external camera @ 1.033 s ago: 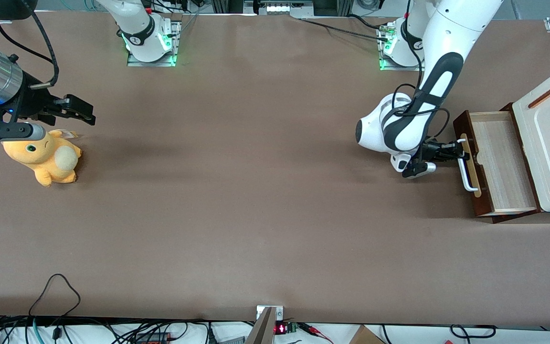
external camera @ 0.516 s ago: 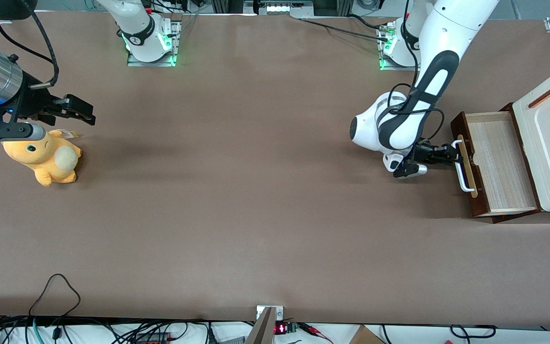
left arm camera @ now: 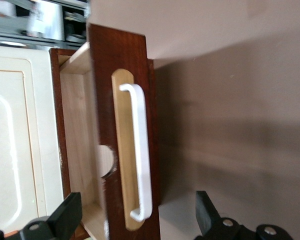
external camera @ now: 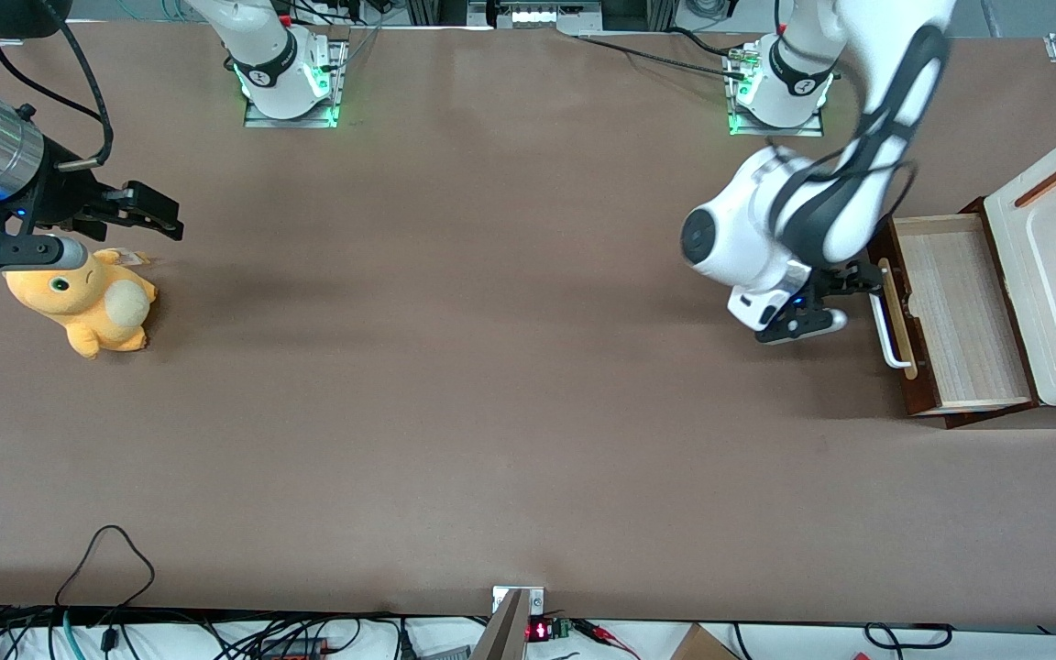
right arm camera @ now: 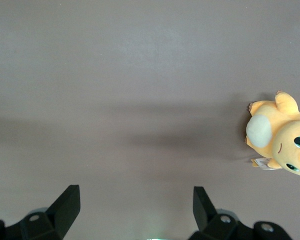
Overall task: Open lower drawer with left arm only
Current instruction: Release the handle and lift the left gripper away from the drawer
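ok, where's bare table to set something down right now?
Free: the wide brown table between the plush toy and the left arm. Crowded: in front of the open lower drawer, where the gripper, open, sits at the white handle.

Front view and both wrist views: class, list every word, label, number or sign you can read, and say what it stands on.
None can be read.
Small red display at the table edge nearest the front camera: digits unreadable.
Plush toy: white tag, print unreadable.
Lower drawer, open gripper: no markings.
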Tool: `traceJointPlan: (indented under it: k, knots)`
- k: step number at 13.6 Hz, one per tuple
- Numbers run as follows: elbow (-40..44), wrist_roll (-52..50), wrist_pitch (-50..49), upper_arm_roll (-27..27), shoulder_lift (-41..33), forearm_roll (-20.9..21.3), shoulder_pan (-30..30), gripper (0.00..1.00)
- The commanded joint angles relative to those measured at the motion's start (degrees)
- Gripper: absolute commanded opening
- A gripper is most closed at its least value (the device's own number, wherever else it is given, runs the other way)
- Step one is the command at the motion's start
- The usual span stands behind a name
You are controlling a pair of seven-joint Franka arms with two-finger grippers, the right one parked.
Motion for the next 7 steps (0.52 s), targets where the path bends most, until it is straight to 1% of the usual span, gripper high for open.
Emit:
traceJointPlan:
  k: [1, 3, 5, 6, 7]
  knots:
    - [-0.23, 11.04, 4.09, -0.06, -10.87, -12.2, 4.13, 1.0]
    - [3.36, 21.13, 3.84, 0.47, -14.92, -23.54, 7.04, 1.0]
    - [6.79, 26.87, 2.7, 1.43, -17.65, -33.48, 9.24, 1.0]
    - [8.2, 28.46, 1.65, 2.66, -18.36, -37.61, 9.59, 1.0]
    - [9.87, 31.0, 0.33, 4.15, -18.98, -40.61, 9.6, 1.0]
